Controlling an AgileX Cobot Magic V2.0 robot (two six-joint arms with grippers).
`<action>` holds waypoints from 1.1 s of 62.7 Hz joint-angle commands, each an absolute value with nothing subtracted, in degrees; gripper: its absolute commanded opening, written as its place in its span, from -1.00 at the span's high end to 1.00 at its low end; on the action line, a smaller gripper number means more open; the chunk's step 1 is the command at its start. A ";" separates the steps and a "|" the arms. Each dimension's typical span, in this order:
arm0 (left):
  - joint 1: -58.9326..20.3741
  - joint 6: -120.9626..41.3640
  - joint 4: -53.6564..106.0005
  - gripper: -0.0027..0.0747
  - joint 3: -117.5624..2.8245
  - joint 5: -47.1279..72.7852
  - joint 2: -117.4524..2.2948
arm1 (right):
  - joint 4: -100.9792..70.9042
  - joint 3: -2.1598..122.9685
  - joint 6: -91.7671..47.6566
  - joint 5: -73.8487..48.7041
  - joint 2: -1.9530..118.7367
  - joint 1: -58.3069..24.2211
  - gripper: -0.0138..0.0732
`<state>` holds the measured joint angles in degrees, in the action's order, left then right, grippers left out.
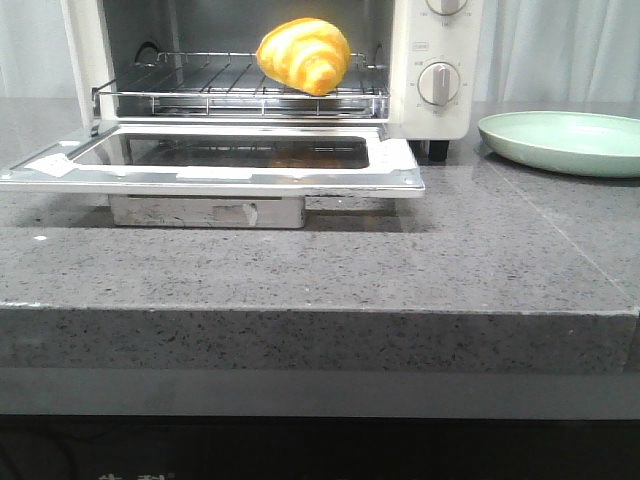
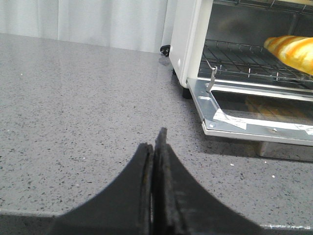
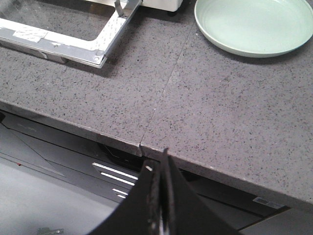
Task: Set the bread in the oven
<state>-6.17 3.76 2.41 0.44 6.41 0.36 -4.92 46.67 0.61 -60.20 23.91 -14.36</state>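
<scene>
Bread [image 1: 304, 55] rests on the oven [image 1: 437, 70] rack, door down; I hold both jaws closed, empty, clear of it.

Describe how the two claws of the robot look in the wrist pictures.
Both look alike. The left claw has two matte black fingers that curve inward to a narrow tip, with a thin pale seam between them. The right claw is the same black, curved shape. No cables or markings show.

Matte black, curved, tapering jaws on both arms
</scene>
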 commanded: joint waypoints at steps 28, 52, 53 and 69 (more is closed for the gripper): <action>-6.07 4.27 2.96 0.98 1.83 1.87 1.69 | -5.08 47.80 0.00 -56.25 24.35 -13.89 0.96; -6.07 4.27 2.96 0.98 1.83 1.87 1.69 | -9.86 22.46 0.00 -28.20 8.01 -2.72 0.96; -6.07 4.27 2.96 0.98 1.83 1.87 1.69 | -10.05 21.06 0.00 -26.66 7.22 -2.37 0.96; -6.07 4.27 2.96 0.98 1.83 1.87 1.59 | -8.51 1.85 0.00 -1.95 -1.82 -0.56 0.95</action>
<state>-6.17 3.76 2.41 0.44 6.41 0.36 -9.60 3.79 0.61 -15.07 -0.21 -0.98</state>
